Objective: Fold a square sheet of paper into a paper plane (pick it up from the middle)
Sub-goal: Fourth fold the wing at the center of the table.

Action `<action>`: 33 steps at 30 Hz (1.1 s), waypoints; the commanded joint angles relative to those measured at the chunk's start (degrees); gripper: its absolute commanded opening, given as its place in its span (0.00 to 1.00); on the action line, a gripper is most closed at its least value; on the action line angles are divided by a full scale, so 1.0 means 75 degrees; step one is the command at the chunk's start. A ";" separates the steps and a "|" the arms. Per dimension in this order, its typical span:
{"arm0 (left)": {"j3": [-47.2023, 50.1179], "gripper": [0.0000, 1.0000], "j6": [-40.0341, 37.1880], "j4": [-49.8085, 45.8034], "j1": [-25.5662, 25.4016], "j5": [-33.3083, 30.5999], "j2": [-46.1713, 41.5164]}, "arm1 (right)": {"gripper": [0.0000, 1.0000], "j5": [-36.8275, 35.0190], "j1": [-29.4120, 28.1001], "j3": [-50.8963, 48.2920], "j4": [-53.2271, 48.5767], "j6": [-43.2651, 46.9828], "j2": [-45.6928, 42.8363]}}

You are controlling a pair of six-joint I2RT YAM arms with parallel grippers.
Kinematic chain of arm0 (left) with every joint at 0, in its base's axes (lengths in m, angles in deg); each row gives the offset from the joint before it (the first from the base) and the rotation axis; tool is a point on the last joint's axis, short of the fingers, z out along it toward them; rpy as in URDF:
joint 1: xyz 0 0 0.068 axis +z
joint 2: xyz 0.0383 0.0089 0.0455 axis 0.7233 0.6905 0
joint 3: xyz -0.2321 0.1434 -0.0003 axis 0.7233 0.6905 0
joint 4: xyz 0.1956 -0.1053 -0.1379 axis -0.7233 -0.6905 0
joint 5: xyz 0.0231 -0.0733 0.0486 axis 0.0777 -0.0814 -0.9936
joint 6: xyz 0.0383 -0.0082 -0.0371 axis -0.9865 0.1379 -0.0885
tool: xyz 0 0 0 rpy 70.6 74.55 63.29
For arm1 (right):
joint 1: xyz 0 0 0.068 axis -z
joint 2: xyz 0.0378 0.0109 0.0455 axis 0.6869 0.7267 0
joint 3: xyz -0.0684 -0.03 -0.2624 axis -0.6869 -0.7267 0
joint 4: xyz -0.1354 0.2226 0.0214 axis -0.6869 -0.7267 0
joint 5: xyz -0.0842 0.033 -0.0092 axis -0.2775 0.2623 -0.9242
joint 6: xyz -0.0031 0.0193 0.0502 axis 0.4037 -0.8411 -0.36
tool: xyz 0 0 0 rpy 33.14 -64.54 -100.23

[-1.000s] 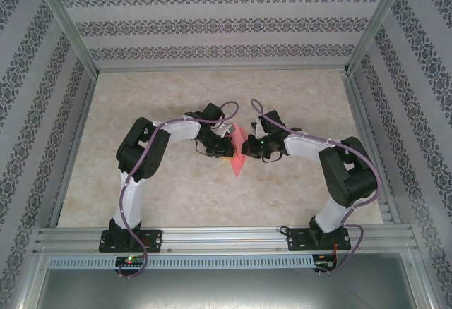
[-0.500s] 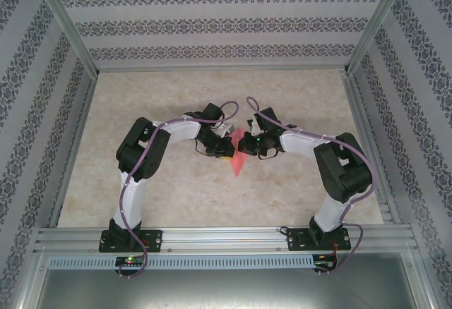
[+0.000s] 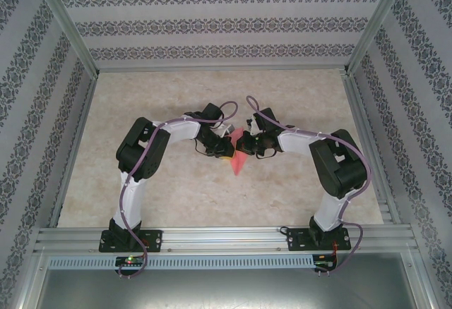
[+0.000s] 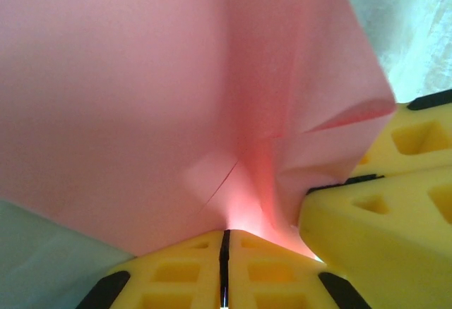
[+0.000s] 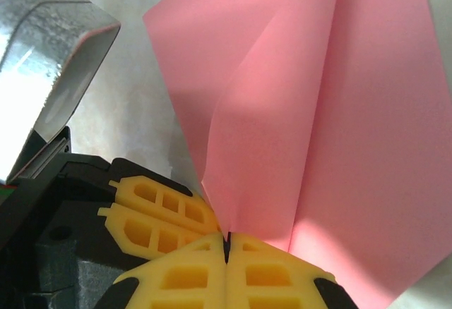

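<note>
Compared with a second ago, the right arm's elbow has swung leftward and the right hand (image 3: 250, 144) sits a little nearer the left hand (image 3: 223, 151), so the sheet of paper (image 3: 238, 156) between them looks narrower and more gathered; the left arm has kept its pose. The right hand is closed tight on the paper, the left hand not quite shut: in the left wrist view the yellow fingers (image 4: 180, 274) have a narrow gap between them and the pink sheet rises out of that gap, and in the right wrist view the fingers (image 5: 268, 267) pinch a creased edge. The sheet is held up off the worktop (image 3: 176, 189) near its middle, bearing long folds and a crumpled corner. The two hands crowd each other, their yellow fingers just beside one another at the paper. Patterned walls (image 3: 212, 23) and a metal frame (image 3: 226, 240) ring the worktop
</note>
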 commanded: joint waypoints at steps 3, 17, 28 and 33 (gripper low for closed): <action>0.0235 0.12 0.0064 0.0029 0.0035 -0.0303 0.0077 | 0.01 0.0435 -0.0099 -0.0179 0.0918 -0.0425 0.0433; 0.0245 0.08 0.0344 0.0390 0.0112 0.0086 -0.0131 | 0.02 0.0517 0.0035 -0.0365 0.1085 -0.0475 0.0445; 0.0201 0.09 0.0662 0.0744 0.0124 0.0372 -0.0310 | 0.01 0.0496 0.0159 -0.0543 0.1071 -0.0412 0.0376; 0.0130 0.10 0.0790 0.0848 0.0135 0.0507 -0.0357 | 0.01 0.0472 0.0203 -0.0552 0.0992 -0.0354 0.0333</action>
